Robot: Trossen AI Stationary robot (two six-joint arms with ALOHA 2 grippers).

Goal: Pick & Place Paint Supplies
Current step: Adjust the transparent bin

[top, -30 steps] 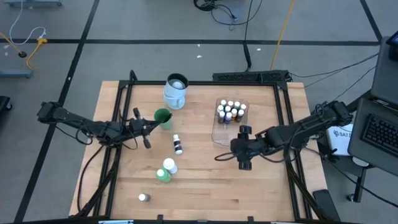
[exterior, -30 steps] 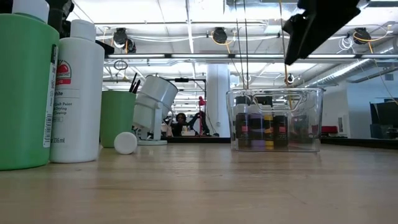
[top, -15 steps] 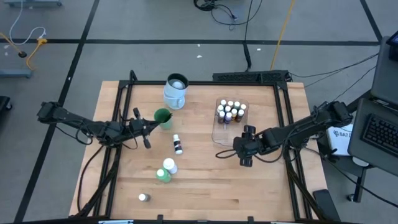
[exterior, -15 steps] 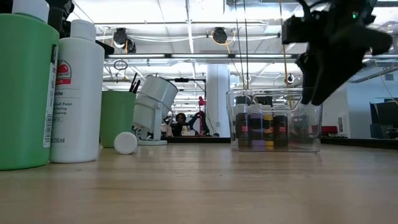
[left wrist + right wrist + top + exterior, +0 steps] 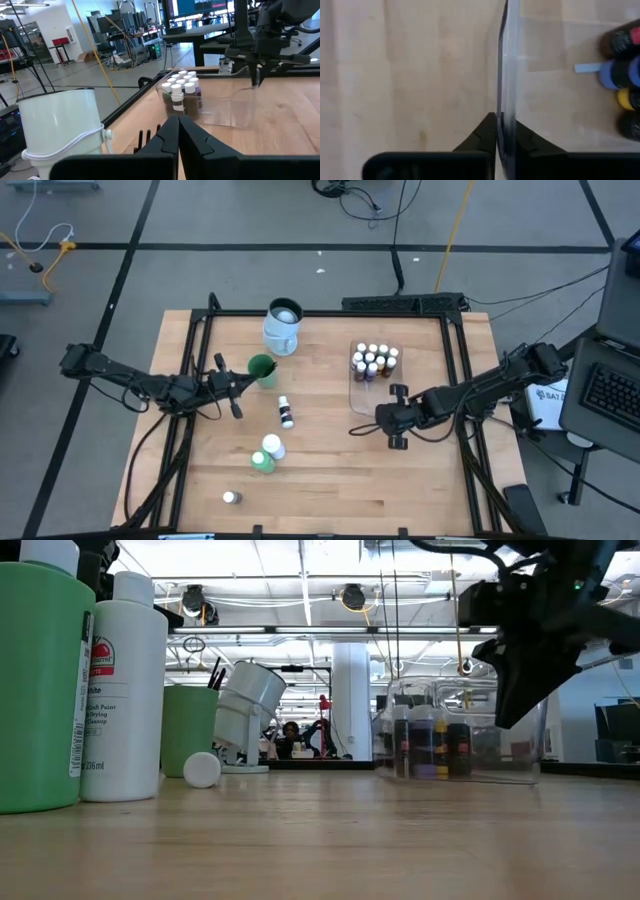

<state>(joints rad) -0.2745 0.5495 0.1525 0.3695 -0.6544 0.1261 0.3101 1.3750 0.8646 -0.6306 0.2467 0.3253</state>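
A clear plastic tub [image 5: 375, 378] stands on the table right of centre. Several tiny white-capped bottles [image 5: 373, 360] are clustered at its far end. My right gripper [image 5: 397, 394] is shut on the tub's wall. One tiny bottle [image 5: 286, 412] lies mid-table and another [image 5: 231, 497] lies near the front edge. A green bottle and a white bottle [image 5: 265, 455] stand together on the near left. Dark brushes [image 5: 215, 675] stick out of a green cup [image 5: 262, 367]. My left gripper [image 5: 243, 383] hovers level beside that cup, shut, with nothing seen between its fingers. My right gripper pinches the tub's thin clear wall [image 5: 505, 90] at its top rim, near the tub's near right corner. One finger [image 5: 482, 132] is outside and the other is inside. The fingers slant down from above. I cannot tell whether the tub's base is still flat on the table.
A white-and-pale-blue mug [image 5: 283, 325] sits tilted at the far side, just behind the green cup. Black rails [image 5: 455, 380] frame the table. Bare wood [image 5: 340, 470] lies between the tub and the front edge.
My right gripper has come down onto the tub's wall and shut on it. The tub has shifted a little toward the table's right edge, with the bottles inside moving along with it.
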